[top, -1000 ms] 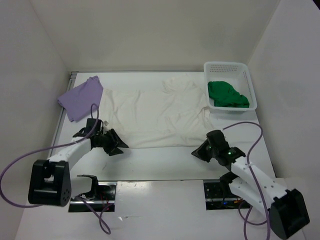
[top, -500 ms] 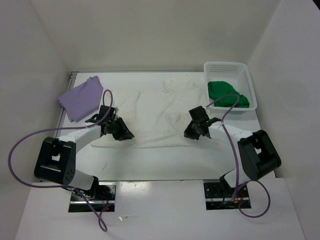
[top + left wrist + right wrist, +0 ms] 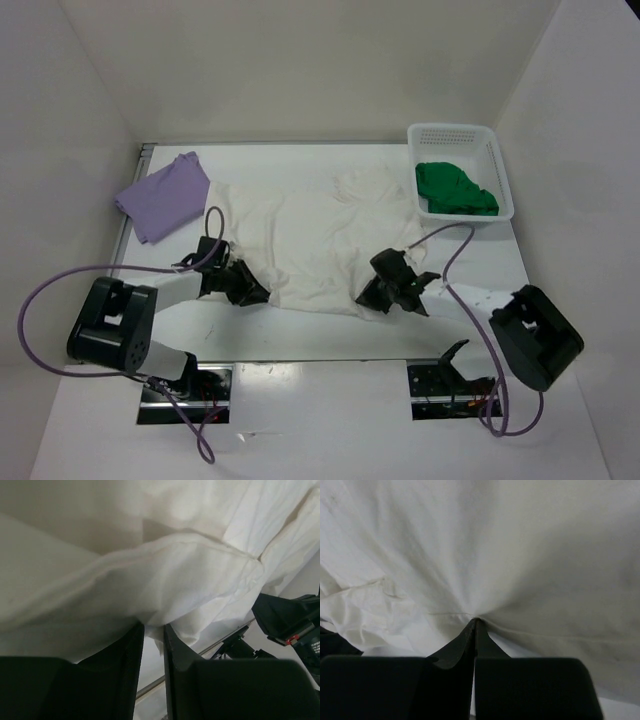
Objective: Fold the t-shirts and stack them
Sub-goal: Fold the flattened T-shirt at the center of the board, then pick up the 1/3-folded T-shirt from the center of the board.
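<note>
The white t-shirt (image 3: 320, 240) lies rumpled across the middle of the table, its near hem drawn up into two pinched points. My left gripper (image 3: 260, 295) is part open at the hem's left end, and a fold of white cloth (image 3: 190, 580) sits between its fingertips (image 3: 136, 630). My right gripper (image 3: 370, 300) is shut on the hem's right end, where the cloth (image 3: 485, 555) puckers at the jaw tips. The lavender t-shirt (image 3: 163, 195) lies folded at the far left. The green t-shirt (image 3: 455, 188) is bunched inside the basket.
The white perforated basket (image 3: 452, 130) stands at the far right corner. White walls enclose the table on the left, back and right. Purple cables loop from both arms over the near part of the table.
Both grippers reached the white t-shirt's near hem, the left one still part open, and drew back toward the near edge. The shirt slid with them and bunched up.
</note>
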Controlling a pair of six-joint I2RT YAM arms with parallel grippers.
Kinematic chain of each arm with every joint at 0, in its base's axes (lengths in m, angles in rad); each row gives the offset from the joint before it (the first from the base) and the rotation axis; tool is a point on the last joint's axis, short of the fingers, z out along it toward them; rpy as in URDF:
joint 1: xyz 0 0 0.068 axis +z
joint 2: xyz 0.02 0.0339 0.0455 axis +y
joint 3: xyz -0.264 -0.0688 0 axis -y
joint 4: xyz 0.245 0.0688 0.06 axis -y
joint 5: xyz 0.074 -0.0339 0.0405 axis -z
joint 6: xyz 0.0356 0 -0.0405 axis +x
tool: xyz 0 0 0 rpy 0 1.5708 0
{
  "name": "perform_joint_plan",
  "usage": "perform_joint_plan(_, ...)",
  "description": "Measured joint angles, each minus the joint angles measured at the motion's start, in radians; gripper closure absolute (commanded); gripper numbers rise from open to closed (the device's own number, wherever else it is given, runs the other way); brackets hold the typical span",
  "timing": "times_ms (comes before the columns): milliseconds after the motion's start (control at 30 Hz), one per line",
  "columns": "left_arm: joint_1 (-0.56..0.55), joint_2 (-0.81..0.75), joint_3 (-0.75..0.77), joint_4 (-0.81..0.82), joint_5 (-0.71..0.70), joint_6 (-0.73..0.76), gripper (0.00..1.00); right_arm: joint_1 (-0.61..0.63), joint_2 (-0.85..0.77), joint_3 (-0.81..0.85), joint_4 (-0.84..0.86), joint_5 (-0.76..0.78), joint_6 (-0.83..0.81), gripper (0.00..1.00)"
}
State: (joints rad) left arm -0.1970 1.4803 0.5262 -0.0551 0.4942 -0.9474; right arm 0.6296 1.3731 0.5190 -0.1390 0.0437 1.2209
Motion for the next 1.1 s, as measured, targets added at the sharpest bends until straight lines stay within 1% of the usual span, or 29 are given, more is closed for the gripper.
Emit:
perform_joint_plan(33, -0.001, -0.030, -0.018, -0.013, -0.004, 0.001, 0.67, 0.015, -0.036, -0.029, -0.008, -0.007, 0.024, 1.00)
perform_joint_plan(100, -0.010, -0.111, -0.060, -0.059, -0.023, 0.000, 0.67, 0.045, -0.136, -0.094, -0.044, -0.025, 0.074, 1.00)
perform_joint_plan(200, -0.038, -0.265, -0.135, -0.161, -0.045, -0.018, 0.67, 0.096, -0.330, -0.181, -0.177, -0.059, 0.149, 1.00)
perform_joint_plan(267, -0.062, -0.343, -0.155, -0.257, -0.051, -0.030, 0.67, 0.111, -0.474, -0.216, -0.279, -0.083, 0.187, 1.00)
perform_joint_plan(367, -0.082, -0.369, -0.136, -0.358, -0.053, -0.025, 0.67, 0.116, -0.621, -0.223, -0.390, -0.106, 0.224, 1.00)
perform_joint_plan(433, -0.082, -0.367, -0.102, -0.414, -0.060, -0.019, 0.67, 0.121, -0.643, -0.204, -0.445, -0.103, 0.229, 1.00)
perform_joint_plan(467, -0.082, -0.362, -0.073, -0.443, -0.069, -0.011, 0.69, 0.118, -0.637, -0.192, -0.467, -0.098, 0.226, 1.00)
perform_joint_plan(533, -0.083, -0.336, 0.034, -0.515, -0.107, 0.016, 0.71, 0.103, -0.600, -0.152, -0.487, -0.084, 0.204, 0.98)
perform_joint_plan(600, -0.084, -0.298, 0.179, -0.526, -0.152, 0.058, 0.74, 0.067, -0.517, -0.085, -0.484, -0.068, 0.154, 0.97)
perform_joint_plan(667, -0.074, -0.261, 0.299, -0.485, -0.180, 0.092, 0.77, 0.028, -0.396, 0.006, -0.461, -0.039, 0.091, 0.97)
perform_joint_plan(700, -0.063, -0.237, 0.346, -0.451, -0.188, 0.109, 0.79, 0.007, -0.320, 0.069, -0.451, -0.025, 0.046, 0.97)
perform_joint_plan(733, -0.045, -0.210, 0.386, -0.420, -0.196, 0.127, 0.84, -0.011, -0.246, 0.126, -0.425, -0.012, 0.002, 0.97)
perform_joint_plan(767, -0.024, -0.176, 0.418, -0.388, -0.208, 0.139, 0.85, -0.029, -0.178, 0.185, -0.406, 0.003, -0.043, 0.97)
perform_joint_plan(900, 0.074, 0.012, 0.518, -0.291, -0.271, 0.173, 0.85, -0.079, 0.043, 0.426, -0.332, 0.068, -0.228, 0.97)
perform_joint_plan(967, 0.116, 0.102, 0.561, -0.272, -0.314, 0.189, 0.82, -0.096, 0.113, 0.512, -0.290, 0.087, -0.302, 0.97)
perform_joint_plan(1000, 0.134, 0.141, 0.584, -0.266, -0.336, 0.195, 0.75, -0.104, 0.145, 0.549, -0.270, 0.093, -0.334, 0.97)
perform_joint_plan(1067, 0.167, 0.215, 0.635, -0.246, -0.377, 0.212, 0.66, -0.118, 0.192, 0.599, -0.248, 0.097, -0.385, 0.94)
perform_joint_plan(1100, 0.187, 0.247, 0.664, -0.237, -0.400, 0.216, 0.61, -0.125, 0.215, 0.622, -0.238, 0.098, -0.407, 0.94)
